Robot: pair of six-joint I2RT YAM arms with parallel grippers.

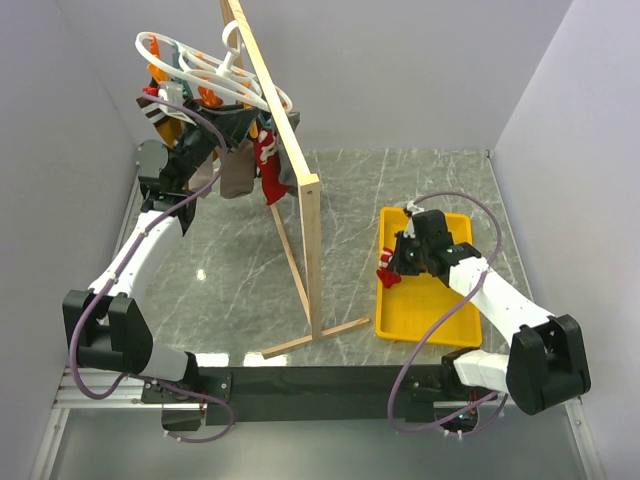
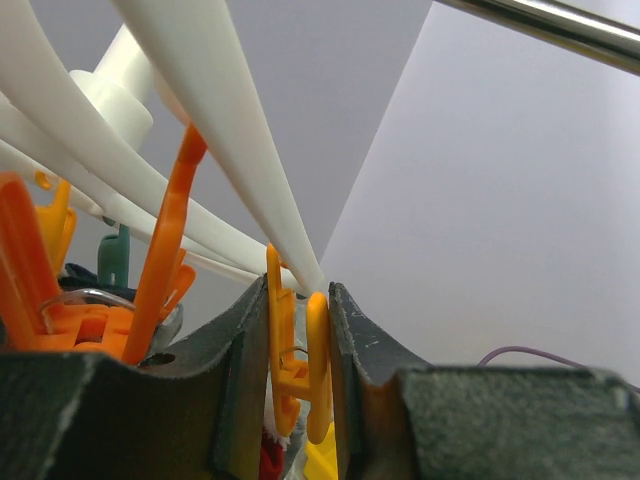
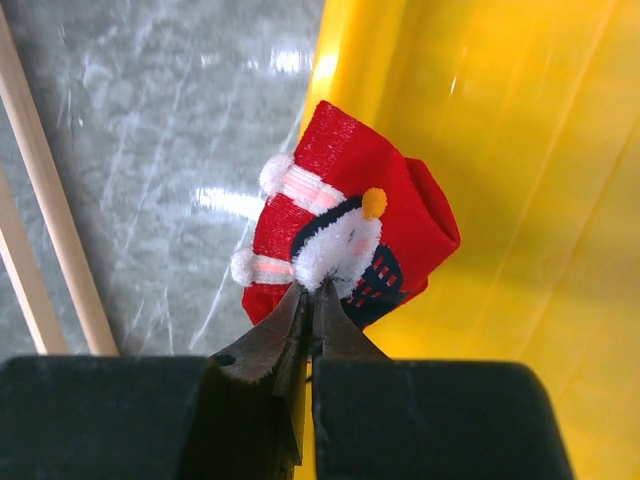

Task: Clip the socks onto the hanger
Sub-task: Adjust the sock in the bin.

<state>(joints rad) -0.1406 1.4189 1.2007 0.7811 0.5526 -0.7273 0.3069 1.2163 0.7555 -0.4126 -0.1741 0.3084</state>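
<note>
The white hanger [image 1: 215, 70] with orange and teal clips hangs from the wooden rack at the back left. One red sock [image 1: 268, 165] hangs from it. My left gripper [image 1: 172, 100] is raised under the hanger. In the left wrist view it [image 2: 298, 305] is shut on an orange clip [image 2: 312, 365], squeezing its handles, with white hanger arms [image 2: 230, 120] above. My right gripper [image 1: 396, 262] is at the yellow tray's left edge, shut [image 3: 312, 290] on the second red sock [image 3: 350, 200], pinching its white fluffy patch. This sock [image 1: 388, 277] sits over the tray rim.
The tall wooden rack [image 1: 300, 200] stands mid-table, its foot [image 1: 315, 338] reaching toward the near edge. A grey-brown sock [image 1: 235, 175] and other dark socks hang on the hanger. The yellow tray [image 1: 440, 310] lies at the right. White walls close in on both sides.
</note>
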